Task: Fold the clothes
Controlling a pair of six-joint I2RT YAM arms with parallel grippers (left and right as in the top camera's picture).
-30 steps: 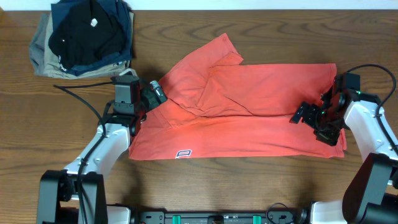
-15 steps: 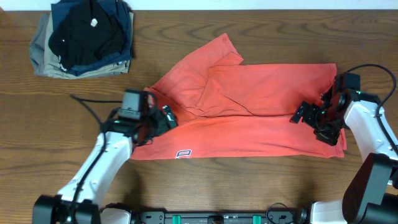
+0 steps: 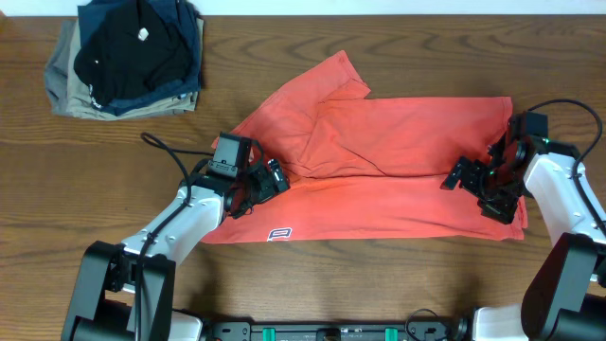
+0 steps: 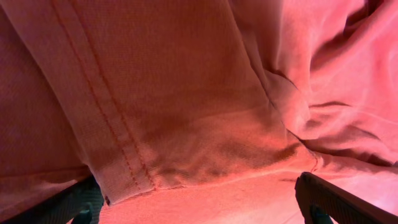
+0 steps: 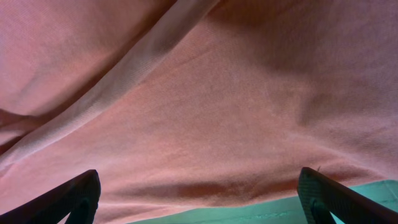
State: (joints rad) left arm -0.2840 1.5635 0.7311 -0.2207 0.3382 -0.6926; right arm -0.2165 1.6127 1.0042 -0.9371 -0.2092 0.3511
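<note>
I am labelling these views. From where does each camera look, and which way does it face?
Overhead: above the table, looking straight down on the T-shirt, left gripper and right gripper.
Left wrist: close over a stitched shirt hem; own fingers at bottom corners.
Right wrist: close over plain shirt cloth; own fingers likewise.
Shared: all three show the T-shirt.
</note>
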